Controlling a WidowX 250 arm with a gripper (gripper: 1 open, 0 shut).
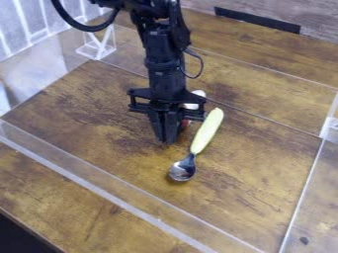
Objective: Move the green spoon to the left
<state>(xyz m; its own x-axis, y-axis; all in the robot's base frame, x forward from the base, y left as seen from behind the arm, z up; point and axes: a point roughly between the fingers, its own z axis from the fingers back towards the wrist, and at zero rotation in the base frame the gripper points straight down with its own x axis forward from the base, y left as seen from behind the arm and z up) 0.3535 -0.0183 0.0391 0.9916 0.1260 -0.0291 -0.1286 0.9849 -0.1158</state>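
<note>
Your claw [169,137] is shut, down by the mushroom [196,102]. The green spoon [205,135] lies just to its right on the table [86,114]. It still needs grabbing, I think: lift, open, go right, then grip the handle.

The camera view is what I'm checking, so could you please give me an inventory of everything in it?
Spoon: one, pale green handle, silver bowl, on the table beside the end effector
Toy mushroom: one, white and red parts showing, mostly hidden behind the end effector
Table: one, brown, under everything
Rack-like item: one, whitish, picture's back left
Arm: one, black, reaching in from the back
End effector: one, black, shut, low over the table
</note>
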